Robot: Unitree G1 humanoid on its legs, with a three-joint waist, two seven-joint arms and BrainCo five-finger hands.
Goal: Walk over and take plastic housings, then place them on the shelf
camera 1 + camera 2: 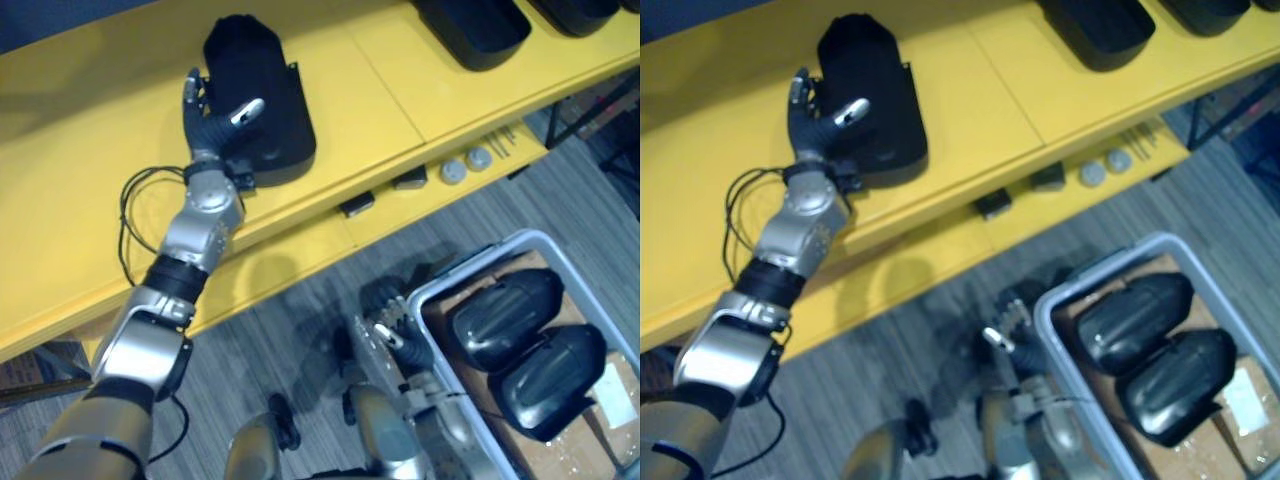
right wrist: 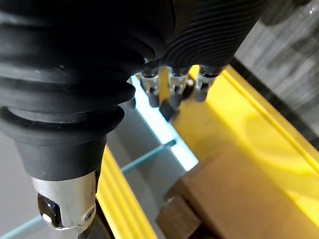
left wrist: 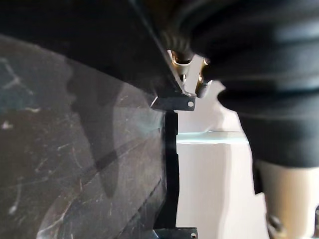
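Nearest the robot, the right hand (image 1: 383, 312) is hanging low over the grey striped carpet (image 1: 300, 330), just beside the near corner of a pale grey plastic bin (image 1: 470, 262). Its fingers are apart. Two glossy black rounded plastic housings (image 1: 500, 318) are lying side by side in that bin on a brown cardboard liner (image 1: 560, 455).

Beyond the carpet, a lower yellow ledge (image 1: 300, 255) is carrying two small round silver discs (image 1: 454, 171) and two small black blocks (image 1: 357, 205) near its front edge.

Above and behind it, the broad yellow shelf top (image 1: 380, 90) is bearing a matt black plastic housing (image 1: 270, 100), lying flat. The left hand (image 1: 213, 125) is held beside this housing. Its fingers (image 1: 190, 88) are lying straight along the left side and its thumb is spread over the top, not clamped.

Further along, towards the shelf's far side, more black housings (image 1: 475, 30) are sitting, partly in sight.
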